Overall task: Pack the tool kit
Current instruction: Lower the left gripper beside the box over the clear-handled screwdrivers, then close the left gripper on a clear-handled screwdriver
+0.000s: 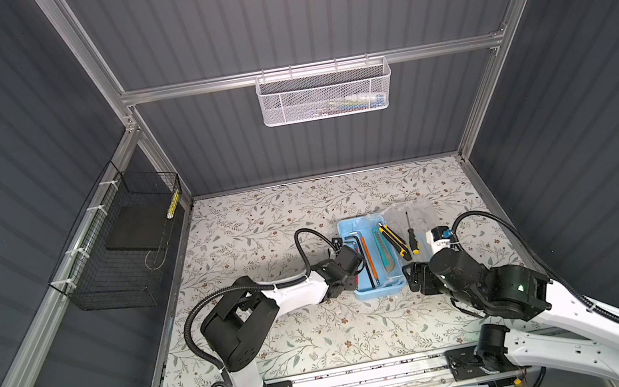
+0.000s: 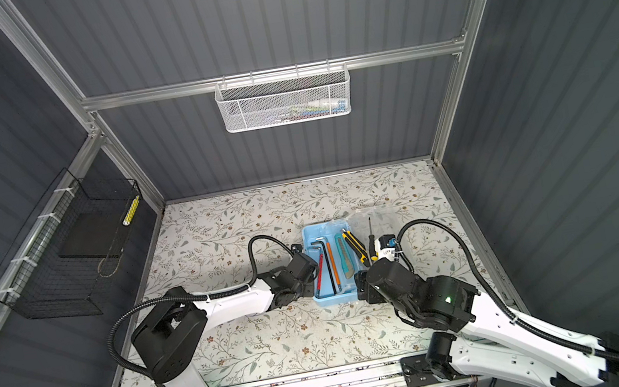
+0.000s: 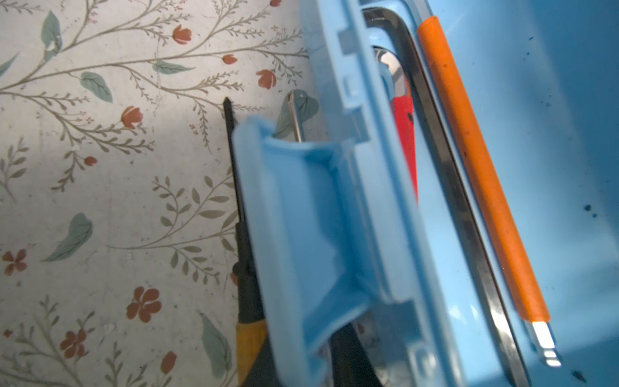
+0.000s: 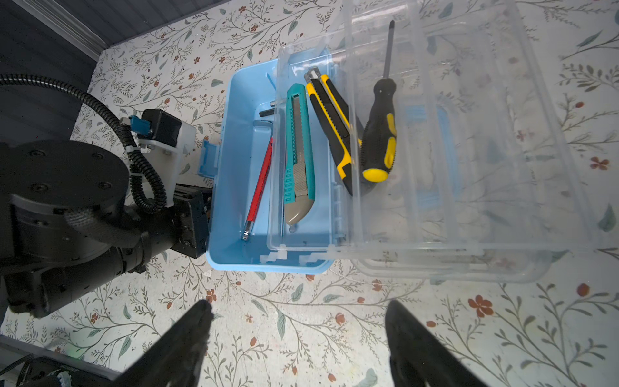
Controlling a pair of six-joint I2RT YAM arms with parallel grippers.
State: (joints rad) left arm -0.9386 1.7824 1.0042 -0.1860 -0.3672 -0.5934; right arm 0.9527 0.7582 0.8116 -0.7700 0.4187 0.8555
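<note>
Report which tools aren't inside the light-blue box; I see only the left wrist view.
Observer: A black-and-yellow screwdriver lies on the open clear lid, which is folded out flat beside the light-blue box.
Operator: Check for knives.
Observer: A yellow-and-black utility knife straddles the box's hinge side, partly over the lid.
Operator: Give me the right gripper.
Observer: The right gripper is open with nothing between its fingers, just short of the box's near end.
</note>
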